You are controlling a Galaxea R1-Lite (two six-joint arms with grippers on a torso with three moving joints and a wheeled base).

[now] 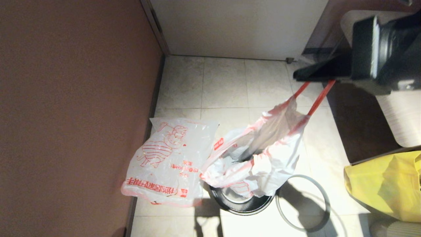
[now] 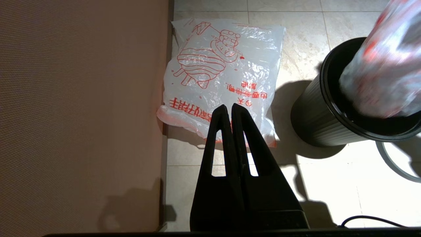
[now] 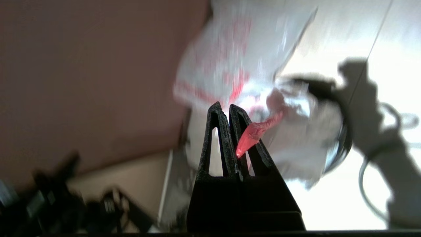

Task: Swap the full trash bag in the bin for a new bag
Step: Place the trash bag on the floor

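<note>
The full trash bag (image 1: 273, 154) hangs with its bottom at the mouth of the small black bin (image 1: 243, 205), its top drawn up and slanting to the right. My right gripper (image 1: 297, 76) is high at the back right, shut on the bag's red drawstring (image 1: 315, 102), which runs taut down to the bag. The right wrist view shows the drawstring (image 3: 255, 133) pinched between the shut fingers (image 3: 222, 107). The new bag (image 1: 167, 161) lies flat on the floor against the brown wall. My left gripper (image 2: 226, 107) hangs shut and empty over the new bag's (image 2: 223, 69) near edge, left of the bin (image 2: 312, 118).
A thin grey hoop (image 1: 302, 204) lies on the tiles just right of the bin. A big yellow bag (image 1: 388, 184) sits at the right edge. A brown wall (image 1: 72, 115) bounds the left, with a white door (image 1: 240, 26) behind and a dark cabinet (image 1: 358, 125) on the right.
</note>
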